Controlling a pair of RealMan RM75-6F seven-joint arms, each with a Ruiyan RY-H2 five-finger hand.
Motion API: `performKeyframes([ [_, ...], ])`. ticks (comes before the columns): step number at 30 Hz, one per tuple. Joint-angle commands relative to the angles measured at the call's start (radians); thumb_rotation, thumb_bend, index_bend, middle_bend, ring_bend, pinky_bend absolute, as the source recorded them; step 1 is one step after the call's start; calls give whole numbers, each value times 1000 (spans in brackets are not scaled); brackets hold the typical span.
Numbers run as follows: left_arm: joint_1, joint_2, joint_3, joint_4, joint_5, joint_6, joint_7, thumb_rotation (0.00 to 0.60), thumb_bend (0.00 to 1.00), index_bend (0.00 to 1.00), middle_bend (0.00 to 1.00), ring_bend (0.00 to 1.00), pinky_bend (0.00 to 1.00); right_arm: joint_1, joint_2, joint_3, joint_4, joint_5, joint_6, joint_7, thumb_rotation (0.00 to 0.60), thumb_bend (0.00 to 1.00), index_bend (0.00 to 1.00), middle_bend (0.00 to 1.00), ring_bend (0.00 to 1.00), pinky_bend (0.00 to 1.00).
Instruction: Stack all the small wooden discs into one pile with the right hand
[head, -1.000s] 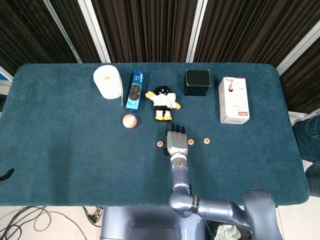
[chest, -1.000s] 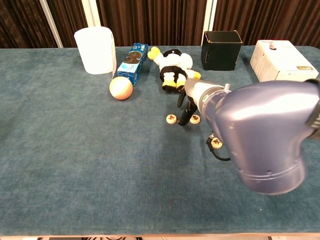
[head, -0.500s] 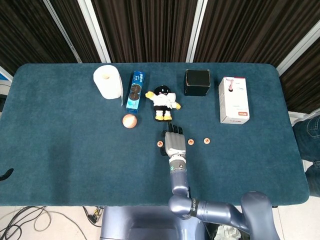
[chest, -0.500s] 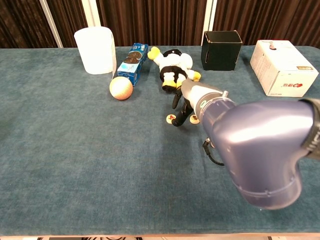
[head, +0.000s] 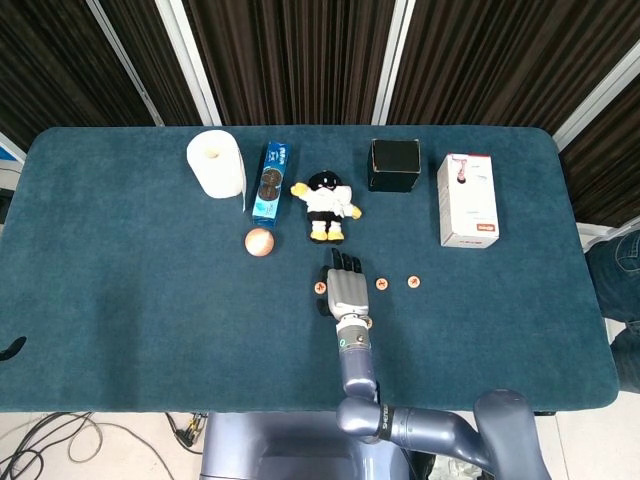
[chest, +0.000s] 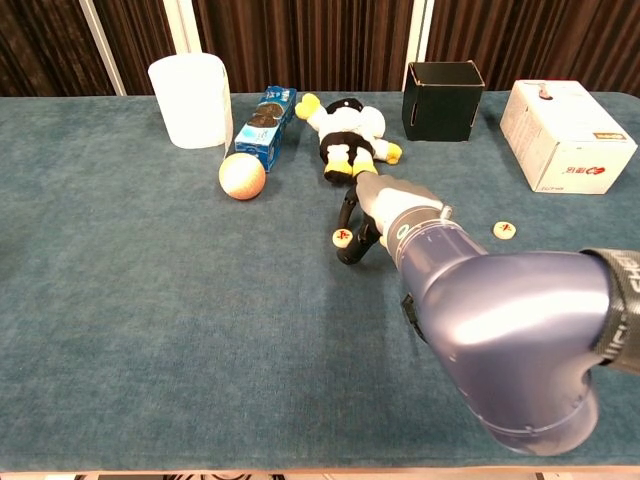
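Three small wooden discs lie in a row on the blue table (head: 150, 300), and a fourth lies partly under my right wrist. The left disc (head: 320, 288) (chest: 343, 237) is right beside my right hand (head: 345, 287) (chest: 365, 215). The middle disc (head: 381, 285) lies just right of the hand and is hidden behind the arm in the chest view. The right disc (head: 413, 282) (chest: 505, 230) lies apart. My right hand hangs palm down with its fingers spread. A finger and the thumb stand on either side of the left disc, which lies flat on the cloth. Only a dark tip (head: 10, 348) at the table's left edge may be my left hand.
Behind the discs stand a plush toy (head: 327, 207), an orange ball (head: 259, 242), a blue cookie box (head: 270, 182), a paper roll (head: 217, 164), a black box (head: 394, 165) and a white carton (head: 467, 200). My right forearm (chest: 500, 340) fills the near right of the chest view.
My right hand has slid left, from just left of the middle disc to the left disc. The right disc has come out from behind the arm in the chest view. No disc has moved.
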Motion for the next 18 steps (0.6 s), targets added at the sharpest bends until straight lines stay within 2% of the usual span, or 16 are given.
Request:
performKeyframes([
  [1, 0, 0, -1, -2, -4, -1, 2, 600, 148, 47, 0, 0, 0, -2, -4, 3, 8, -5, -1, 0, 600, 406, 421, 0, 0, 0],
  [18, -2, 6, -4, -15, -27, -11, 14, 600, 148, 47, 0, 0, 0, -5, -14, 35, 35, 4, -25, -26, 600, 406, 463, 0, 0, 0],
])
